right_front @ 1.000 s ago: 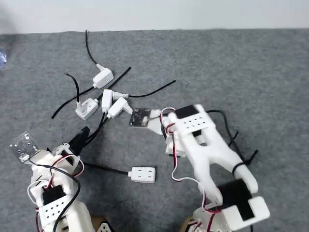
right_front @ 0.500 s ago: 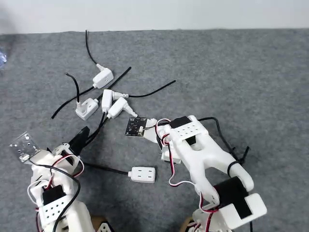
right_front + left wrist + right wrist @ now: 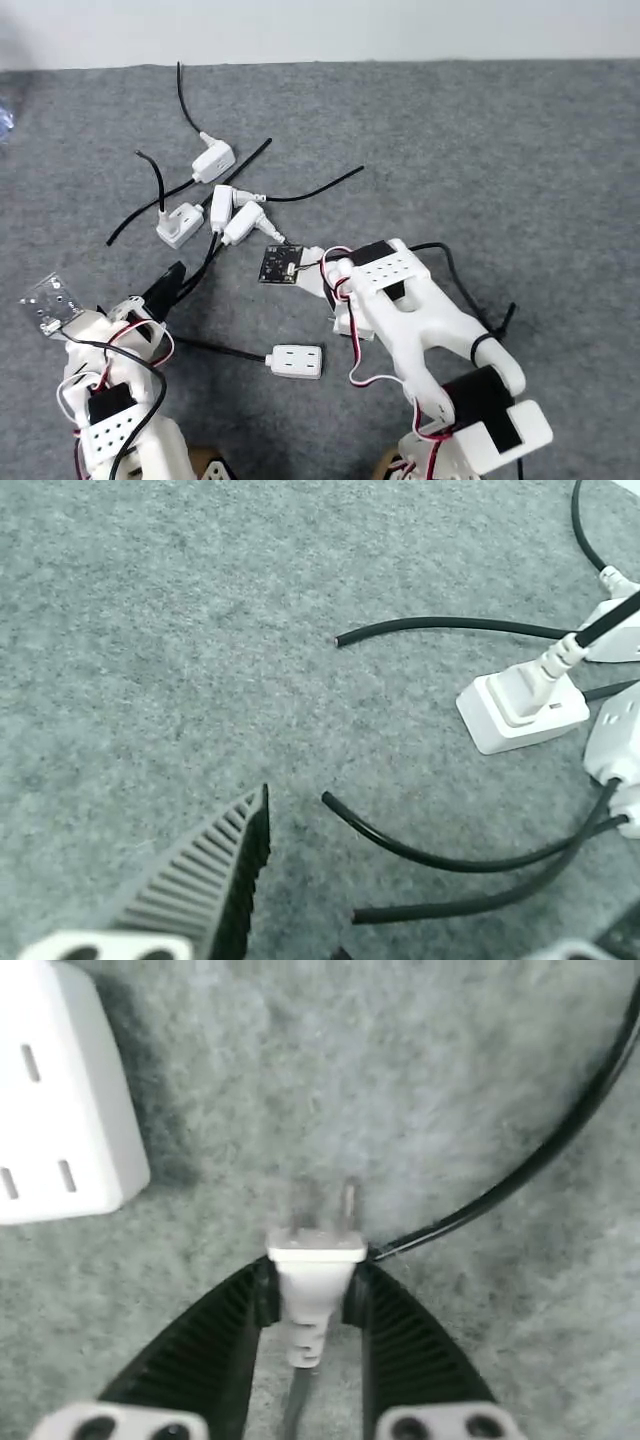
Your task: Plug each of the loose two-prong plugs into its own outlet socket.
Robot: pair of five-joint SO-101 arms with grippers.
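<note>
Right wrist view has the right gripper (image 3: 312,1272) clenched on the body of a white two-prong plug (image 3: 312,1295), its prongs pointing straight out ahead of the jaws over the grey carpet (image 3: 480,1080). The white block-shaped outlet socket (image 3: 55,1100) lies near but off to one side of that line, so the plug's long axis misses its slots. The next move probably needs a sideways shift. The left gripper (image 3: 168,283), farther off, stands parted and empty.
</note>
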